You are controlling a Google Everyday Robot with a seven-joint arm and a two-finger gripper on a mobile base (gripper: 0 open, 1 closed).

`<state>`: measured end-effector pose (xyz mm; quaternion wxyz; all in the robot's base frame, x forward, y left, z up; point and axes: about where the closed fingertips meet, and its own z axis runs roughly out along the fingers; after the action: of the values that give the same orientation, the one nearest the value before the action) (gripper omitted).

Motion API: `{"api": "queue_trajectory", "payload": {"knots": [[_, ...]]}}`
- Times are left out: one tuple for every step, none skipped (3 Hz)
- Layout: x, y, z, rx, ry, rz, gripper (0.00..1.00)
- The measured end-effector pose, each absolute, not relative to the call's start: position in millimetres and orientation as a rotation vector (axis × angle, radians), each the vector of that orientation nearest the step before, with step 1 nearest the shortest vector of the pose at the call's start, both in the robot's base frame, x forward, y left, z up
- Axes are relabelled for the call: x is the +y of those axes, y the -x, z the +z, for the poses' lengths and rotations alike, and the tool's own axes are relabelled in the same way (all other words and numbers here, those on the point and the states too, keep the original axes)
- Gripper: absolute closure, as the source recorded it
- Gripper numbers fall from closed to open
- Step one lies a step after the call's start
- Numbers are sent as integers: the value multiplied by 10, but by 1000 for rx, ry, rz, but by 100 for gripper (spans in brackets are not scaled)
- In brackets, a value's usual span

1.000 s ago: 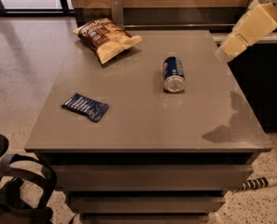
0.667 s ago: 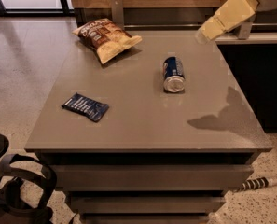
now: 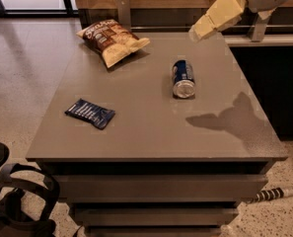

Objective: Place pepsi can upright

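The pepsi can (image 3: pixel 183 78) lay on its side on the worktop (image 3: pixel 136 137), right of the middle and in the back half, with one silver end facing the front edge and its length running front to back. Nothing touched it.

By my judgement it would be light and stiff along its length, but thin-walled, smooth and free to roll sideways toward the left or right edge. The best hold looked to be across the round body at mid-length, clear of both rims, pressed gently enough not to dent it. It could then be tipped up onto one flat end.

The gripper (image 3: pixel 199 31) hung in the air over the back right part of the worktop, behind the can and apart from it, holding nothing. It was open. Its shadow (image 3: pixel 230 120) fell near the right edge.

A brown chip bag (image 3: pixel 114 41) lay toward the back left corner. A flat dark-blue snack packet (image 3: pixel 90 113) sat near the left edge, well apart from the can.
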<state>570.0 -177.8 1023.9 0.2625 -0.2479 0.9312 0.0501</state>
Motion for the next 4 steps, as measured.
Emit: {"api": "queue_trajectory", "payload": {"knots": [[-1781,-5802,10217,2557,641,145,0],[-1741,-6020,10139,2631,565,154,0],[-1675,-6321,9914,2764,361,93,0],[-1636,-6417,9773,2822,265,42,0]]}}
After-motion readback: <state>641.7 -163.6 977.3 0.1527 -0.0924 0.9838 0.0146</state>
